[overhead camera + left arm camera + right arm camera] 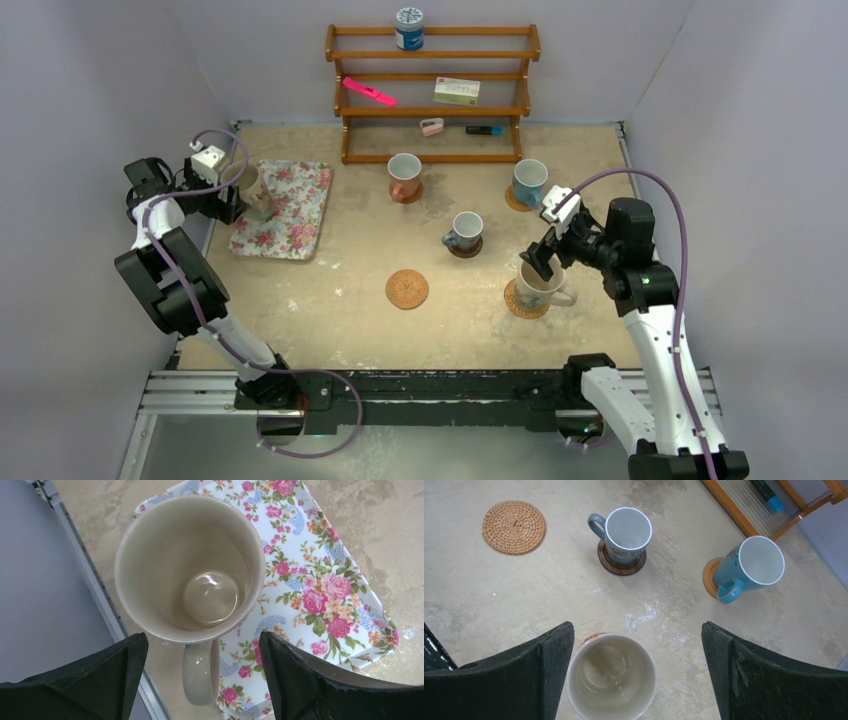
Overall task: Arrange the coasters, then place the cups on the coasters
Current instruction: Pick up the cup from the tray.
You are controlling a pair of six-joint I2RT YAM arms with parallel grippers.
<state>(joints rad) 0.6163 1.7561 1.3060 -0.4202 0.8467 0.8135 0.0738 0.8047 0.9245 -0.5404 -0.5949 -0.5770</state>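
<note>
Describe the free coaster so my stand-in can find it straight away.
Start at the wooden rack at the back and come toward the near edge. Just past the small grey-blue cup lies a woven tan coaster. It alone carries no cup.

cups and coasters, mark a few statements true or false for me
1. One woven coaster has no cup on it. True.
2. The small grey-blue cup sits on a tan coaster. False: its coaster is dark brown.
3. The blue cup lies on its side. False: it stands upright.
4. The left cream cup, by the flowered mat, is empty. True.
5. The right end effector is shut on the right cream cup. False: it is open, with its fingers clear of the cup.
</note>
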